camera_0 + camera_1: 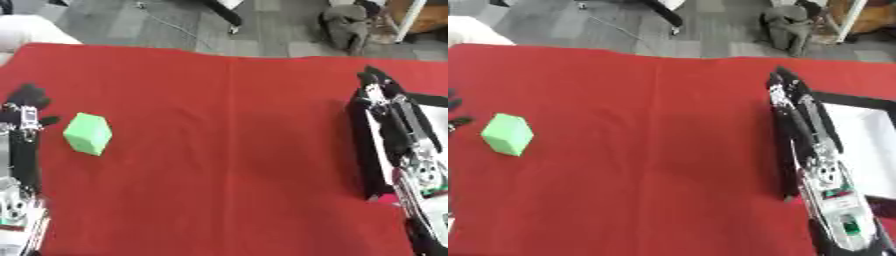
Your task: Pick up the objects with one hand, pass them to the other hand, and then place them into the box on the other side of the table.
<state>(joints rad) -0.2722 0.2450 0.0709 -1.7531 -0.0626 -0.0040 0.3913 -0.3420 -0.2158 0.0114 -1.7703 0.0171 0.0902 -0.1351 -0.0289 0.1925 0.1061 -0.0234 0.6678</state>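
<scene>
**Observer:** Where does the job stand?

**Operator:** At the start of a cycle, I judge. The green block (87,133) lies alone on the red worktop (227,150), toward the left edge and nobody holds it. The box (859,150), black-walled with a white floor, sits on the right side, well apart from the block.

**Observer:** And the hands?

**Operator:** My left robot hand (26,107) is just beside the block on its left, apart from it, fingers pointing to the far side and relaxed, nothing between them. My right robot hand (785,87) reaches along the box's left wall, fingers stretched out straight toward the far edge, holding nothing.

**Observer:** So the step in hand is the pick?

**Operator:** Yes, as I read it. The left is the natural one to take the block, since it is closest. I need to bring it right over the block and curl the fingers round it. Then I carry it toward the middle, meet the right robot hand there, pass it across, and let the right drop it into the box.
</scene>
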